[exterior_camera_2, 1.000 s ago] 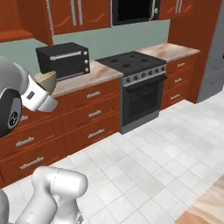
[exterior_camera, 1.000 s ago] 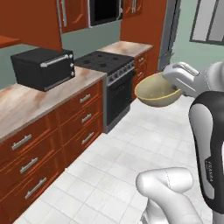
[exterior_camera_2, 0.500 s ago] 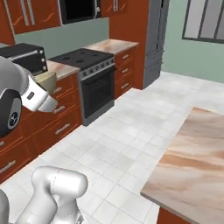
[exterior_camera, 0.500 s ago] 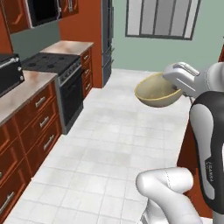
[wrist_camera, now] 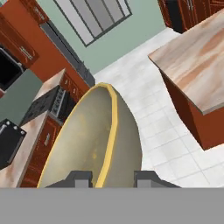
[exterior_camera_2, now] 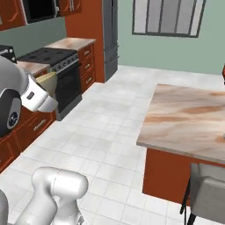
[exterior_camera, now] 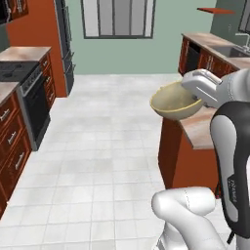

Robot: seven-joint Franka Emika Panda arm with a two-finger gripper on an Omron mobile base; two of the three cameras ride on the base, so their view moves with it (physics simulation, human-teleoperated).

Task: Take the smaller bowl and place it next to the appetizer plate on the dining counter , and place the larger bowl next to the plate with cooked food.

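**Olive-tan bowl aloft, carried at the arm's end**

Olive-tan, plain, paler inside: the smaller bowl (exterior_camera: 175, 101) hangs in mid-air over the white tiled floor (exterior_camera: 102, 146), clear of any surface. The end effector (wrist_camera: 108, 178) is nearly closed on its rim, one finger inside the wall and one outside; in the hand view the two dark fingertips (wrist_camera: 78, 178) rise either side of the yellowish edge.

From the left base view the bowl sits tilted, mouth up and a little toward the camera, held at the white wrist high over the floor, with the far end of the dining counter (exterior_camera: 202, 128) behind it. From the right base view a tan wedge of the bowl (exterior_camera_2: 47, 81) shows past the white forearm, on the stove side of the room.

The dining counter's (exterior_camera_2: 189, 117) tan-and-brown marble-look slab overhangs a red-brown base, well apart from the bowl across the aisle in that view. A grey chair back (exterior_camera_2: 207, 193) stands at its near edge.

Beyond: a black stove (exterior_camera_2: 52, 59) set into red-brown cabinets (exterior_camera: 12, 146), a dark tall fridge (exterior_camera_2: 110, 37), a barred window (exterior_camera: 118, 18) in the green far wall, and a sink (exterior_camera: 229, 50) on the far right surface.
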